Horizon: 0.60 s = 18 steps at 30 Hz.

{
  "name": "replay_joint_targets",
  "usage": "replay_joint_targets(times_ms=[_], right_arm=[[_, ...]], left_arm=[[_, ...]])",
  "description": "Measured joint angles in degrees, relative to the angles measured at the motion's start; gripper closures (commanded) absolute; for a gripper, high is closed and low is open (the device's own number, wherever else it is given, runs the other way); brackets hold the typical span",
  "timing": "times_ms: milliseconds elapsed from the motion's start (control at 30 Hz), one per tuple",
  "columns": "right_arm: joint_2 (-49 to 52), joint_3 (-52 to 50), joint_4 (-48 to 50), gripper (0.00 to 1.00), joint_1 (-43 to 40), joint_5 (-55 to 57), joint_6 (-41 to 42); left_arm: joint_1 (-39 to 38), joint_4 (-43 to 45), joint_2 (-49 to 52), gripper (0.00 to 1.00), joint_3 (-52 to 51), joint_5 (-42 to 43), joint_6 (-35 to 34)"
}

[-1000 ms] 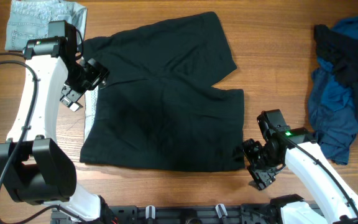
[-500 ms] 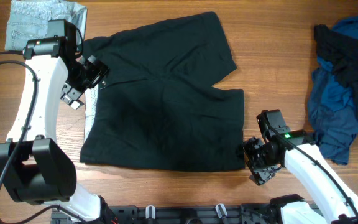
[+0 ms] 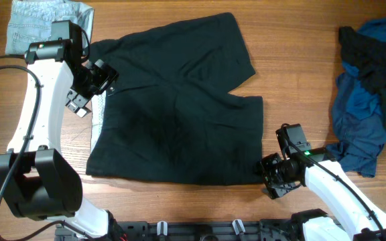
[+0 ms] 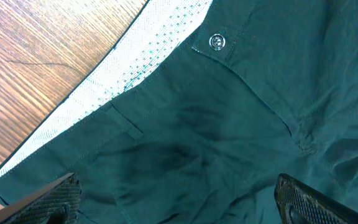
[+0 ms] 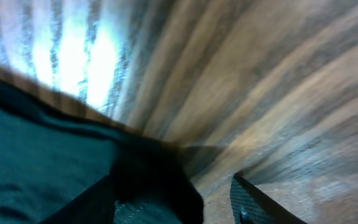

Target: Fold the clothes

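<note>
The black shorts (image 3: 179,100) are lying spread flat across the middle of the worktop (image 3: 293,67), with the waistband facing the left arm and the two wide legs pointing toward the right arm. The left tool (image 3: 84,90) is hovering over the waistband edge with its jaws released and spread wide, gripping nothing. Below it, the wrist view is showing the waistband button (image 4: 217,42) and a strip of pale dotted lining (image 4: 123,74) folded outward.

The right tool (image 3: 270,177) is sitting low at the near corner of the lower leg hem. In the blurred wrist view, dark fabric is lying between its fingers (image 5: 253,202), which are standing partly apart; whether they are pinching the cloth cannot be told.

A light-blue denim garment (image 3: 42,23) is resting beyond the left arm. A heap of blue and navy fabric (image 3: 367,87) is lying at the far right, well apart from the shorts.
</note>
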Motion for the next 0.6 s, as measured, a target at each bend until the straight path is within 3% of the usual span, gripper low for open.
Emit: replay_joint_targets(times_ms=[133, 267, 433, 600], right_arm=[[0.0, 0.0, 2.23, 0.6, 0.0, -0.79, 0.2], [0.0, 0.0, 2.93, 0.62, 0.0, -1.05, 0.59], [0.0, 0.0, 2.69, 0.76, 0.0, -1.09, 0.61], [0.0, 0.0, 2.64, 0.8, 0.0, -1.27, 0.59]], left_arm=[[0.0, -1.07, 0.02, 0.0, 0.0, 0.22, 0.0], [0.22, -2.62, 0.0, 0.0, 0.0, 0.46, 0.04], [1.68, -6.47, -0.83, 0.0, 0.0, 1.44, 0.04], [2.38, -10.12, -2.86, 0.0, 0.0, 1.88, 0.04]])
